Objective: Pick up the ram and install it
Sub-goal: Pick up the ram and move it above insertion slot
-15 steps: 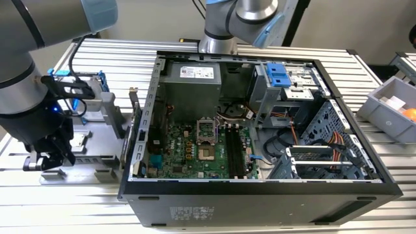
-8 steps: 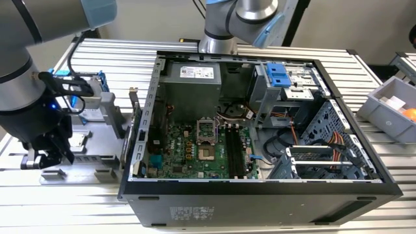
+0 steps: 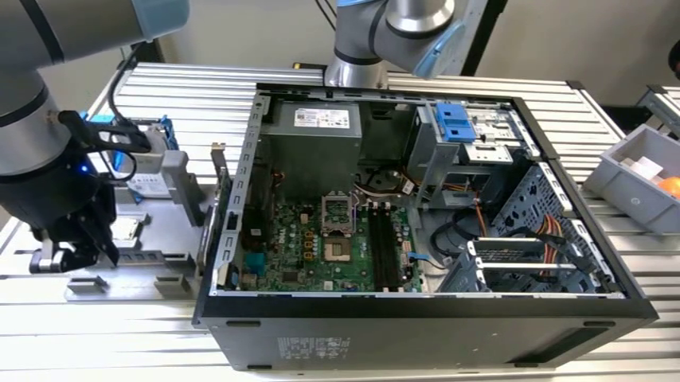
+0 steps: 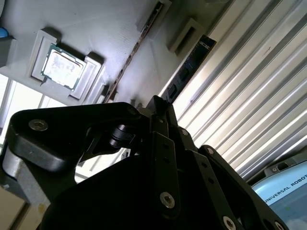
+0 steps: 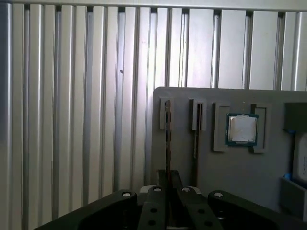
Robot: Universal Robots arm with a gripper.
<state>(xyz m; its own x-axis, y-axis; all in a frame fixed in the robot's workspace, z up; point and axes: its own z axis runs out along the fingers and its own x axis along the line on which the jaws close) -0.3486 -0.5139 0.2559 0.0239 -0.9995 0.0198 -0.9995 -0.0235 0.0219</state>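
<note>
The ram (image 5: 168, 134) is a thin dark stick held on edge above the outermost slot of a grey parts tray (image 5: 240, 175), next to the tray's edge. My gripper (image 5: 168, 181) is down over the near end of that stick, shut on it, and the stick is lifted out of its slot. In the second wrist view the same ram (image 4: 189, 67) runs up to my gripper (image 4: 162, 108). In the exterior view my gripper (image 3: 76, 256) is low over the tray (image 3: 159, 231) at the exterior view's left, beside the open computer case (image 3: 425, 310).
A second stick (image 5: 196, 129) stands in the neighbouring slot, and a square processor chip (image 5: 242, 129) lies in a pocket beyond it. A blue-framed hard drive (image 3: 149, 163) stands on the tray. The motherboard's memory slots (image 3: 383, 247) lie inside the case. A grey bin (image 3: 638, 171) sits at the right.
</note>
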